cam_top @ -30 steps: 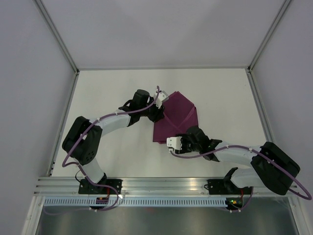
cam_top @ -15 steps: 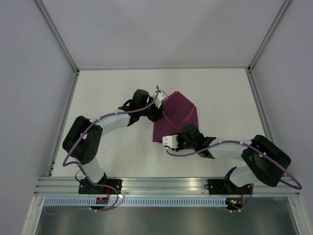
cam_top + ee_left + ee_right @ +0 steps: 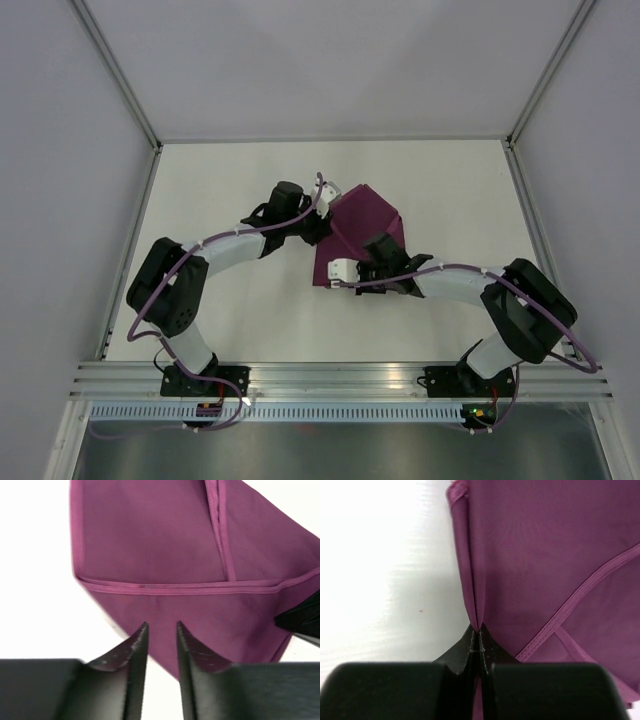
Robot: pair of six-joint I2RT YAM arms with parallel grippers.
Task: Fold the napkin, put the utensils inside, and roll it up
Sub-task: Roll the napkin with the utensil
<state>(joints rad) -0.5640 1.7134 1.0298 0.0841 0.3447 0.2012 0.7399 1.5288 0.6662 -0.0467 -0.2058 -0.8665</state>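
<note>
The magenta napkin [image 3: 368,222] lies folded in the middle of the table, with hemmed flaps crossing on top [image 3: 165,545]. At its near left edge my right gripper [image 3: 336,274] is shut, and a raised fold of the cloth [image 3: 535,555] is pinched between the closed fingertips [image 3: 480,630]. My left gripper [image 3: 326,230] hovers at the napkin's far left edge. Its fingers [image 3: 162,625] stand a narrow gap apart with nothing between them, over the cloth's border and the white table. No utensils are on the table.
The white table [image 3: 230,300] is boxed in by grey walls and a metal frame [image 3: 330,138]. Both arms reach in from the near rail [image 3: 330,378] and meet at the napkin.
My right gripper has moved up and left onto the napkin's near left edge and closed on a fold of it. The left gripper has narrowed slightly and stayed in place.
</note>
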